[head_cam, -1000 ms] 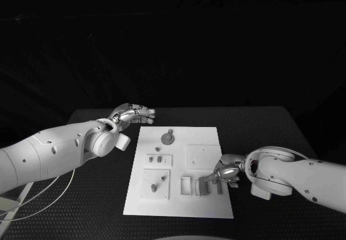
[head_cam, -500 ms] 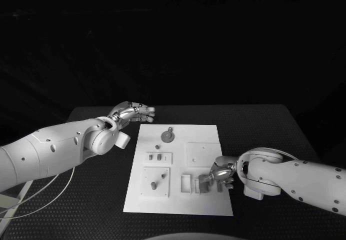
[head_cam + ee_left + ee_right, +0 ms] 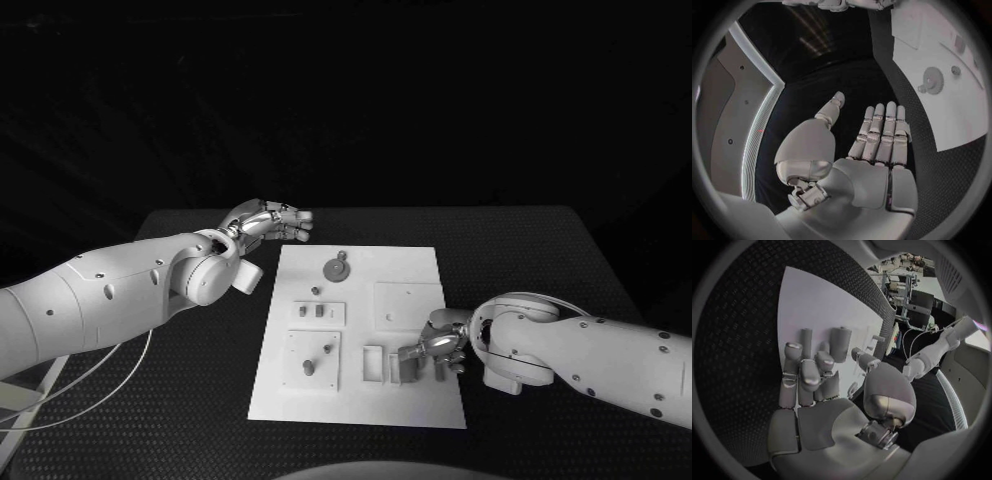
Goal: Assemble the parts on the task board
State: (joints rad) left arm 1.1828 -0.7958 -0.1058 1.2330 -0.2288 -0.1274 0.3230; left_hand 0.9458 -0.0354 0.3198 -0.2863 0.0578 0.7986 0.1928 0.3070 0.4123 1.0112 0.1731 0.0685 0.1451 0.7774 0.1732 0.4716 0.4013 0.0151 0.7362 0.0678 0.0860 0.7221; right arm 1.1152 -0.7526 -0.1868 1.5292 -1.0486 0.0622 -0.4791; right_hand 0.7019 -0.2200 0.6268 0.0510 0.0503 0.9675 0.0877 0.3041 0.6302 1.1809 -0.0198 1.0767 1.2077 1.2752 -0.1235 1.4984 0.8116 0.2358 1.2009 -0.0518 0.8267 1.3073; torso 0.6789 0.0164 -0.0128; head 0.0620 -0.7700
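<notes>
Board (image 3: pixel 408 278) lies mid-table in your head view, parts (image 3: pixel 336 270) on it. Your right hand (image 3: pixel 437 348) sits at its near right edge, fingers down among upright pieces; whether it grips one, you cannot tell. Your left hand (image 3: pixel 268 222) hovers off its far left corner.

Left wrist view: fingers (image 3: pixel 879 131) straight, thumb apart, nothing held.

Right wrist view: fingers (image 3: pixel 807 371) rest on the board.
</notes>
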